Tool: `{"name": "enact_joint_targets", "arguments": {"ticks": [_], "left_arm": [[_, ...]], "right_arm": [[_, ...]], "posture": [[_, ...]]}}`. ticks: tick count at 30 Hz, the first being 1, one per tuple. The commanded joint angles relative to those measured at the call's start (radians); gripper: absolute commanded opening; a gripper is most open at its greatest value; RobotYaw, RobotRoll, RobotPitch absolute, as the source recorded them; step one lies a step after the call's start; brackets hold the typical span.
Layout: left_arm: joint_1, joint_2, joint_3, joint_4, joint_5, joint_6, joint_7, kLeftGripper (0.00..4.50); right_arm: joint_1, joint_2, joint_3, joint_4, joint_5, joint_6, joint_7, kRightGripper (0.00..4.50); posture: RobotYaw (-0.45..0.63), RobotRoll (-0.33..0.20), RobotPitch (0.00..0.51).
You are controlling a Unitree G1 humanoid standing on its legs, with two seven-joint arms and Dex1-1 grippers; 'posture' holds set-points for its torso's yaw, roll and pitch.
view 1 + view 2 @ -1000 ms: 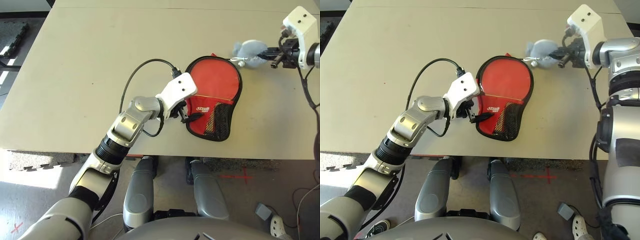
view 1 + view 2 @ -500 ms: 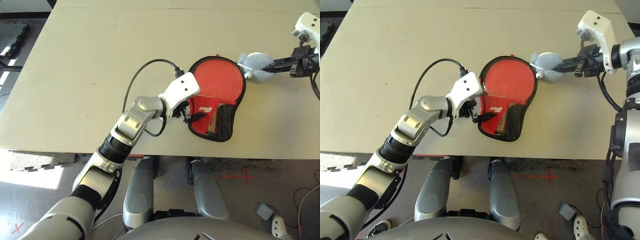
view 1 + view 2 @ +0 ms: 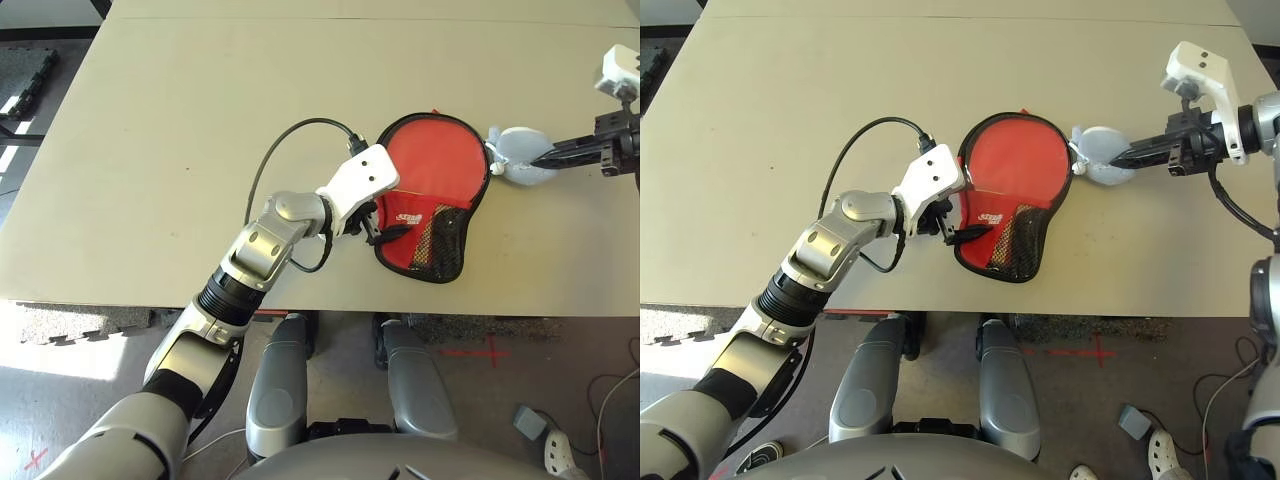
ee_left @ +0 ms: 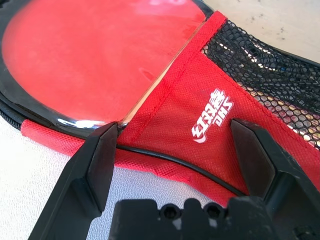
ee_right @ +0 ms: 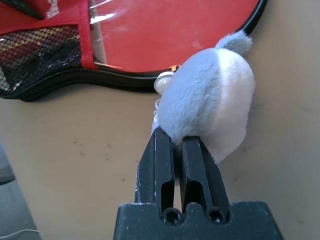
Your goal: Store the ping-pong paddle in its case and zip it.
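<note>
While the left gripper (image 3: 372, 226) stands wide open astride the narrow neck end of the case (image 3: 432, 200), its two fingers (image 4: 100, 160) sit either side of the red fabric and the black zip rim without pinching anything. The case lies flat toward the near edge of the table (image 3: 150, 150), right of centre, and through its clear front window a round red face shows, which I take to be the ping-pong paddle (image 4: 95, 55) already inside; the handle is hidden under the fabric and mesh pocket (image 3: 440, 240). Further right, the right gripper (image 3: 1135, 155) is clenched on a small grey-white plush pouch (image 3: 1100, 155) that hangs by a short link at the case's rim, just beside the round end. Judging the step as zipping, it would go best if the left gripper pinned the neck firmly so the case cannot slide, while the right drew the pouch steadily along the curve of the rim, keeping the pull low and in line with the zip. The head views give the overall layout and both arms; the left wrist view shows up close the logo and the open gap between its fingers, and the right wrist view alone shows the tight pinch on the plush and the pale ring (image 5: 162, 82) linking it to the rim.
</note>
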Motion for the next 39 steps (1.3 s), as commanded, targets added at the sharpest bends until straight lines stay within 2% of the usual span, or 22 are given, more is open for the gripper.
{"name": "enact_joint_targets", "arguments": {"ticks": [1, 7, 12, 21, 31, 35, 38, 39], "left_arm": [[0.033, -0.006, -0.05, 0.071, 0.023, 0.038, 0.006, 4.5], [0.033, -0.007, -0.048, 0.076, 0.027, 0.038, 0.008, 4.5], [0.033, -0.01, -0.047, 0.076, 0.028, 0.04, 0.01, 4.5], [0.033, -0.013, -0.047, 0.081, 0.03, 0.04, 0.013, 4.5], [0.035, -0.013, -0.046, 0.082, 0.031, 0.041, 0.019, 4.5], [0.034, -0.014, -0.044, 0.084, 0.032, 0.04, 0.022, 4.5], [0.031, -0.01, -0.038, 0.079, 0.03, 0.033, 0.02, 4.5], [0.029, -0.005, -0.034, 0.071, 0.027, 0.031, 0.016, 4.5]], "right_arm": [[0.045, -0.056, 0.1, -0.127, 0.127, 0.046, 0.037, 0.02], [0.086, -0.109, 0.189, -0.277, 0.255, 0.103, 0.037, 0.02], [0.117, -0.129, 0.221, -0.372, 0.32, 0.138, 0.037, 0.02], [0.164, -0.128, 0.209, -0.557, 0.43, 0.249, 0.037, 0.02], [0.211, -0.13, 0.213, -0.749, 0.498, 0.334, 0.037, 0.02], [0.24, -0.122, 0.193, -0.787, 0.48, 0.351, 0.037, 0.02], [0.238, -0.071, 0.139, -0.709, 0.36, 0.339, 0.03, 0.02], [0.228, -0.063, 0.125, -0.671, 0.325, 0.336, 0.032, 0.6]], "posture": [[0.02, 0.0, 0.303], [0.02, 0.0, 0.301], [0.02, 0.0, 0.3], [0.01, 0.0, 0.304], [0.02, 0.0, 0.307], [0.02, 0.0, 0.307], [0.02, 0.0, 0.305], [0.02, 0.0, 0.305]]}}
